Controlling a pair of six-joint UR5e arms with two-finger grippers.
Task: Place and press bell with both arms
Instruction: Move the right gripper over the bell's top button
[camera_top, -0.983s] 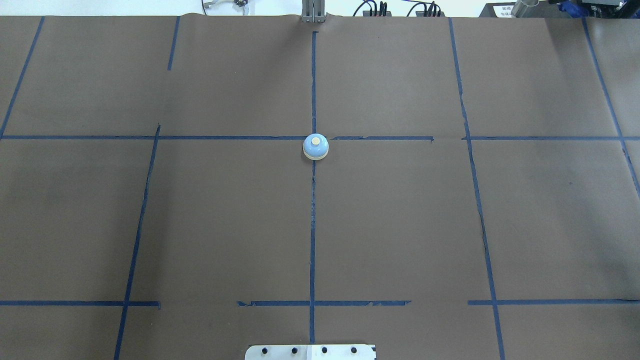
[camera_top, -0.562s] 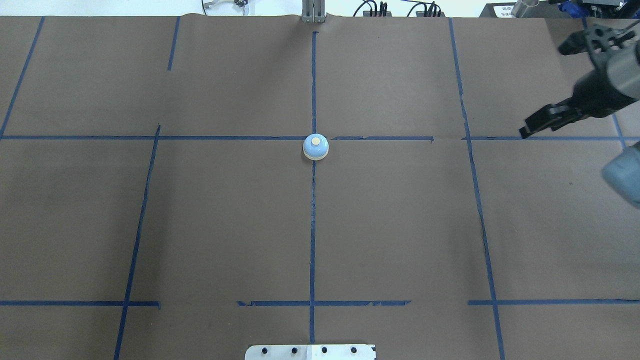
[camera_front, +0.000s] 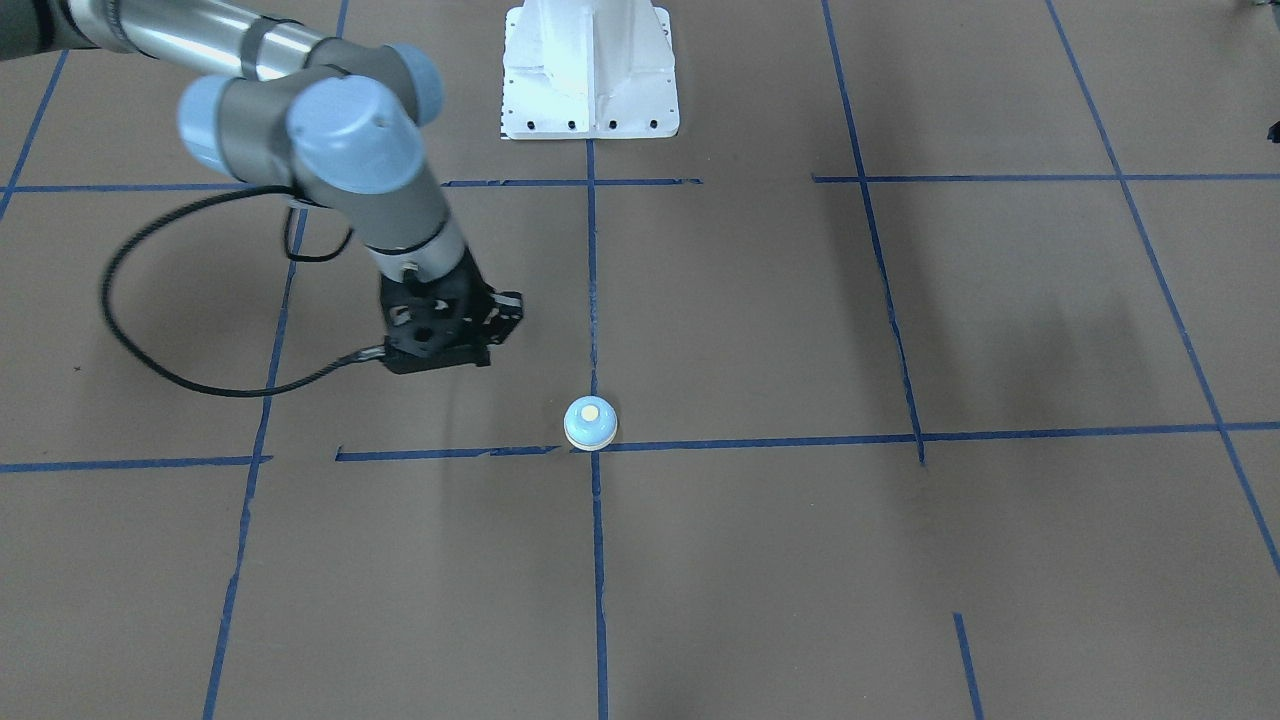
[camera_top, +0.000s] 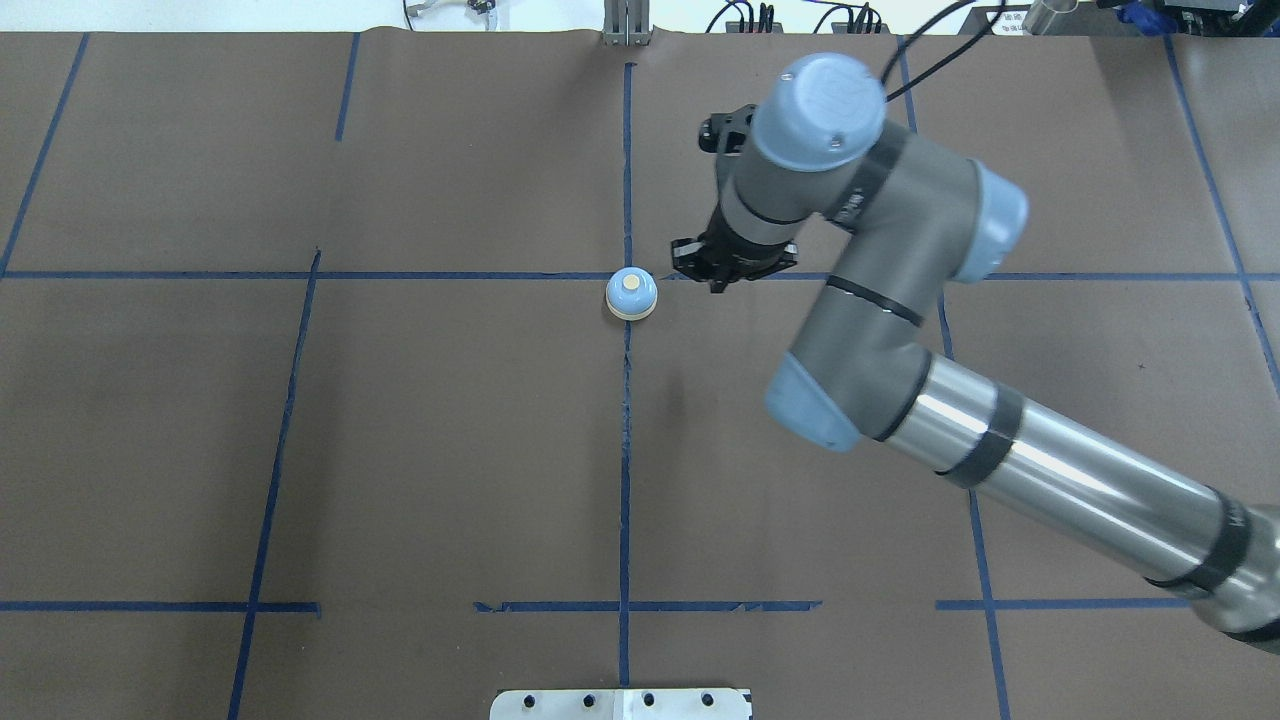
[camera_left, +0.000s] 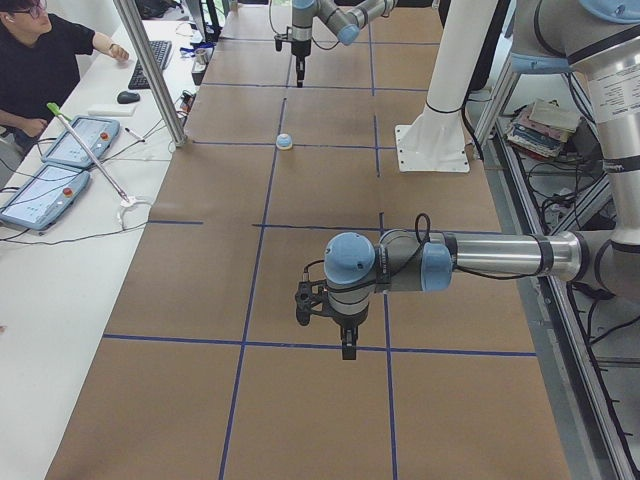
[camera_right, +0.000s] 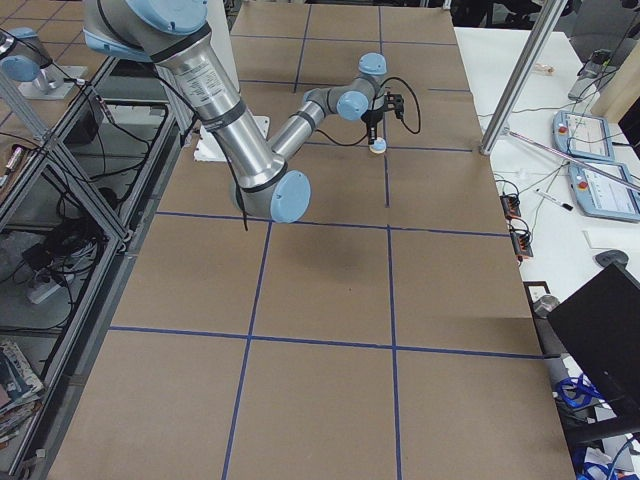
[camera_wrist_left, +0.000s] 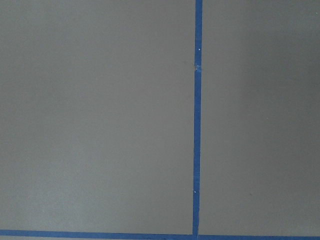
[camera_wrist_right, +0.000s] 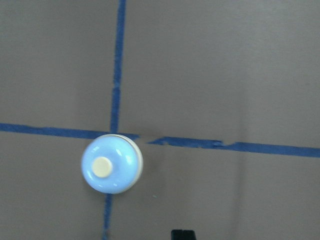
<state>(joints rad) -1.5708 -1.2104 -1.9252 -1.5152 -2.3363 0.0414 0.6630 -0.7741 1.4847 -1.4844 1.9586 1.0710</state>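
Right gripper (camera_top: 737, 268) newly near glossy dome bell (camera_top: 631, 294) — tips pressed together; left gripper (camera_left: 346, 342) unreadable

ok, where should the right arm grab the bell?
Come straight down and close on the lower dome of the bell, just above its cream base rim. It stands upright and is round, so any yaw should work, and a low grip keeps the fingers off the button. The right end effector is beside it, not touching.
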